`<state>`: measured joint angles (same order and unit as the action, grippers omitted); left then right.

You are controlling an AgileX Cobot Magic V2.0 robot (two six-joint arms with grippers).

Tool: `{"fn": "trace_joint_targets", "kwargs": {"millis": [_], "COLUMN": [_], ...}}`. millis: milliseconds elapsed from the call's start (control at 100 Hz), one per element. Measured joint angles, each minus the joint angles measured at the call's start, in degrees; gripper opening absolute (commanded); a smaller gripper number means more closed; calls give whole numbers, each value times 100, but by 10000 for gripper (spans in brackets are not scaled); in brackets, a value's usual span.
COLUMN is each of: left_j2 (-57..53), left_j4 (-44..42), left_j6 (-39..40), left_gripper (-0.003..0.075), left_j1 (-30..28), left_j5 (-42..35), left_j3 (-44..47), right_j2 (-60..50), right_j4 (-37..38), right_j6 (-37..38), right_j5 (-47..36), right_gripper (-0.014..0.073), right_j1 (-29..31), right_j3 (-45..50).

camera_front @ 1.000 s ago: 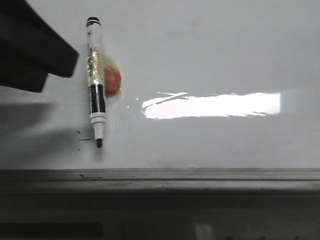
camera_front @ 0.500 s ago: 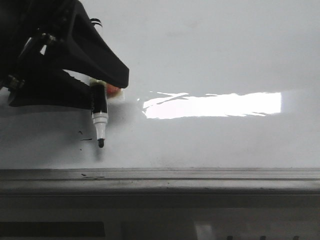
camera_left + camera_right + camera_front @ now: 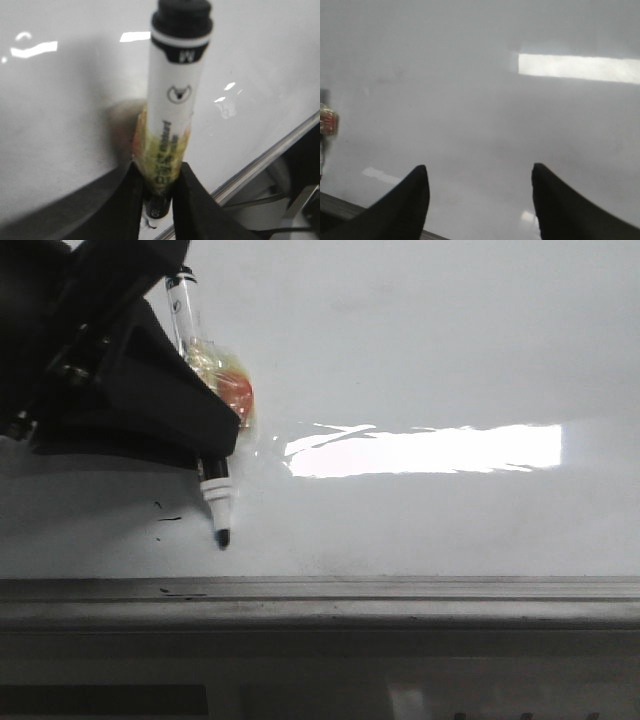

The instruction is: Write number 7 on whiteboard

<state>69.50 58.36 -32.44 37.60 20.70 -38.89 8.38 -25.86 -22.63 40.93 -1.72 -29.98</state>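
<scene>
**Marker tip pointing at bare board, no 7 drawn yet**

The large glossy white whiteboard (image 3: 420, 360) is carrying no number 7; only a few tiny black specks (image 3: 165, 518) are lying near its grey metal ledge (image 3: 400, 590). The black-and-white marker pen (image 3: 208, 440) is slanting with its long axis running from the capped end down to the black tip (image 3: 223, 537), which is sitting just beside those specks. The left gripper (image 3: 160, 192) is gripping the barrel, its fingers (image 3: 125, 200) clamped on the marker. The right gripper (image 3: 477, 200) is hanging well apart over bare board, fingers spread and empty.
</scene>
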Motion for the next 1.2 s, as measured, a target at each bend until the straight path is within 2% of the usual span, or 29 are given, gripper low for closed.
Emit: {"fn": "trace_joint_targets", "kwargs": {"millis": [90, 180, 270, 390, 600, 780, 1200], "left_j2": [-307, -590, -699, -697, -697, -697, -697], "left_j4": [-106, -148, -189, -213, 197, 368, 438], "left_j6": [-1305, -2597, -3505, -4411, -5679, -6034, -6068], "left_gripper": [-20, -20, -20, -20, -20, -20, -20], "left_j1": [69, 137, 176, 186, 186, 186, 186], "left_j5": [278, 986, 1655, 1965, 2069, 2081, 2081], "left_j3": [26, 26, 26, 26, 26, 26, 26], "right_j2": [86, 280, 479, 687, 1172, 1835, 3477], "right_j4": [-927, -2064, -2906, -3368, -3486, -3970, -5051], "right_j6": [-1046, -2180, -2917, -3675, -4008, -4759, -6421], "right_j5": [338, 691, 929, 1268, 1637, 1626, 990], "right_gripper": [407, 407, 407, 407, 407, 407, 407], "right_j1": [0, -41, -111, -287, -1167, -1740, -2830], "right_j3": [-248, -404, -444, -451, -451, -451, -466]}}
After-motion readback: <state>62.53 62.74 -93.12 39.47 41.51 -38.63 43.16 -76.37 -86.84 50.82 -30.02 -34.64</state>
